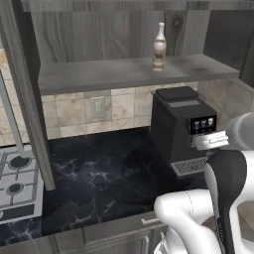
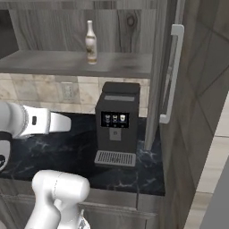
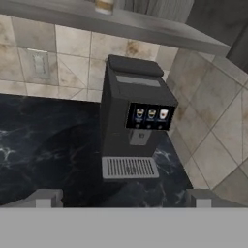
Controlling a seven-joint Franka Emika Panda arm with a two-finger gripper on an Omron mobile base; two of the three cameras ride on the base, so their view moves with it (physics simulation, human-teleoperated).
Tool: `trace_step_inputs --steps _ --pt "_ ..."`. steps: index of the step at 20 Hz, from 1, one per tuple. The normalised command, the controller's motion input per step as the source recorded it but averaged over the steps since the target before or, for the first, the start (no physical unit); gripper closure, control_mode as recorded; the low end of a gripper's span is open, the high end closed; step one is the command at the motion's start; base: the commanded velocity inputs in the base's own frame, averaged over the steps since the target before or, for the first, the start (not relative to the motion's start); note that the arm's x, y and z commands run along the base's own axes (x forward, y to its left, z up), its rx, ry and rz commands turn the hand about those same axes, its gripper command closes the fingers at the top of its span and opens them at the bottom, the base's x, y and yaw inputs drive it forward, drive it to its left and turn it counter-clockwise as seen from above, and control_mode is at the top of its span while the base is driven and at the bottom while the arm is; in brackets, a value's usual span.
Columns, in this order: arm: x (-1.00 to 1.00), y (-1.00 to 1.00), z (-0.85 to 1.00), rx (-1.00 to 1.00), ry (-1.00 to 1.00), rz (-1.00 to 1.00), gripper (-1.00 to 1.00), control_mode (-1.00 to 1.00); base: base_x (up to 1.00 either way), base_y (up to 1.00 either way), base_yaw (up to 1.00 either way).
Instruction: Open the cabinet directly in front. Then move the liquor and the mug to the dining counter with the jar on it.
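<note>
The cabinet stands open: its left door (image 1: 25, 99) is swung out edge-on, and its right door (image 2: 163, 67) is swung out with the silver bar handle (image 2: 172, 74) facing me. The liquor (image 1: 159, 47) (image 2: 91, 43), a slim pale bottle, stands upright on the cabinet's bottom shelf (image 1: 114, 75); its base shows at the top of the hand view (image 3: 103, 6). My gripper (image 3: 123, 198) hovers high in front of the black counter, at about the shelf's height. It is open and empty, pointing at the coffee machine. The mug, the dining counter and the jar are out of view.
A dark coffee machine (image 1: 181, 124) (image 2: 117, 120) (image 3: 135, 111) stands on the black marble counter (image 1: 99, 173) under the shelf. A gas hob (image 1: 15, 186) sits at the left. A tiled wall with an outlet (image 1: 97, 106) lies behind. Drawer fronts (image 1: 114, 233) run below.
</note>
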Motion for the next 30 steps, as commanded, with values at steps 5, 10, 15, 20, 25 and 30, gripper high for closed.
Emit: trace_step_inputs --steps 5,10,15,20,25,30 --pt "0.0 0.0 0.0 0.0 0.0 0.0 -1.0 1.0 0.65 0.0 0.0" --pt "0.11 0.0 0.35 0.03 0.03 0.0 -1.0 -1.0 0.25 0.0 0.0" --pt "0.04 0.07 0.86 0.02 0.04 0.0 -1.0 -1.0 0.0 0.0 0.0" --pt "-0.08 0.02 0.66 0.03 0.01 0.0 -1.0 -1.0 0.0 0.0 0.0" --pt "-0.09 0.0 0.33 0.11 -0.05 0.0 -1.0 -1.0 0.0 0.0 0.0" --pt "-0.02 0.03 0.1 0.13 -0.08 0.0 -1.0 -1.0 0.0 0.0 0.0"
